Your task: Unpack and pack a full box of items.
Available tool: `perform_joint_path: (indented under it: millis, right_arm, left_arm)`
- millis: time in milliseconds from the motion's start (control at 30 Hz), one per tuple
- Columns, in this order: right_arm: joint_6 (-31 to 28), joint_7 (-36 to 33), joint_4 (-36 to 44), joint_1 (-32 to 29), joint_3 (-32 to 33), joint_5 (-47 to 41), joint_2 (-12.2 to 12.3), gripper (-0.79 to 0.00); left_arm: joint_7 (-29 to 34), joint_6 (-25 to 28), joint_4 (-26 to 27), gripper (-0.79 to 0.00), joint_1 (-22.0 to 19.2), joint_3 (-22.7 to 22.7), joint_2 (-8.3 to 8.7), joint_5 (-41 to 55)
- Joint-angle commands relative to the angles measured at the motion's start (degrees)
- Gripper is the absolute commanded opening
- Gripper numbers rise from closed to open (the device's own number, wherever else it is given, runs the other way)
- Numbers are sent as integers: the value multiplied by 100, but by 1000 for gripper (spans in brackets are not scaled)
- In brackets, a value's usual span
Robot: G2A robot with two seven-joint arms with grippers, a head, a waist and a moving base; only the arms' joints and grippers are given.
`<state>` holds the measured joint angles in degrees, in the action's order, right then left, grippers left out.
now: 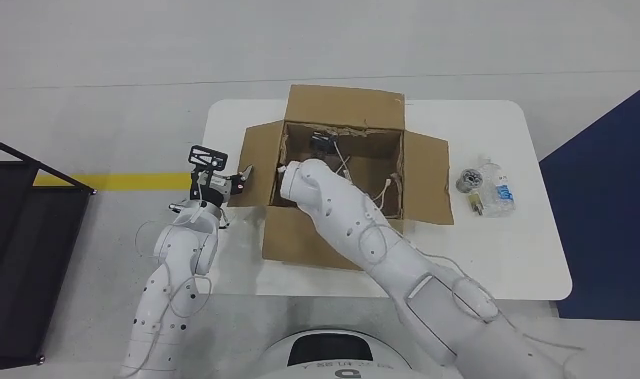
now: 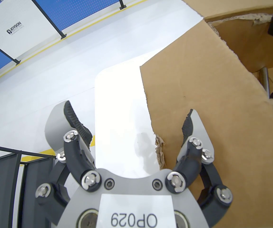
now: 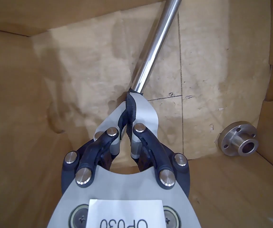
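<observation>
Steel rod (image 3: 155, 46) is inside the cardboard box (image 1: 345, 107), centre of the top view. One end is at the right gripper's tips, jaws shut on each other, not on it. The far end sits at the seam where box floor meets wall. Can't tell if it's off the floor.

My read: solid, stiff, heavy for its size, and polished, so slippery. An end grip would leave a long lever, so it may swing or slide out on the lift. A hold nearer mid-length looks safer.

Metal flange (image 3: 240, 141) lies on the box floor in a corner, well apart from the rod. Its short hub is the place to grab.

Walls are tall and flaps splayed, so the exit is straight up and the rod tip must clear the rim.

Left gripper (image 2: 129, 110) is spread wide, holding nothing, over the table (image 1: 500, 259) just beside the left-of-frame flap.

Set-down room: right of frame, near the plastic bottle (image 1: 495, 184) and small round metal part (image 1: 467, 182).
</observation>
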<state>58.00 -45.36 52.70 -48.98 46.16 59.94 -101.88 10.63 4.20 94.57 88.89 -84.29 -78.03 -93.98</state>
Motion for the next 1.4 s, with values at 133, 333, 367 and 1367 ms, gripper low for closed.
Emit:
perform_joint_path:
  millis: [133, 333, 367, 1367]
  right_arm:
    - [0, -93, 2643, -1662, 576, 1375, 286, -785]
    - [-472, -564, 4631, -2903, 1011, 2301, 538, -785]
    - [-564, -656, 4795, -2985, 1060, 2355, 553, -785]
    - [-409, -502, -1403, 336, 1081, 1504, -716, -542]
  left_arm:
    - [0, 0, 0, 0, 0, 0, 0, 0]
    - [0, 0, 0, 0, 0, 0, 0, 0]
    - [0, 0, 0, 0, 0, 0, 0, 0]
    - [0, 0, 0, 0, 0, 0, 0, 0]
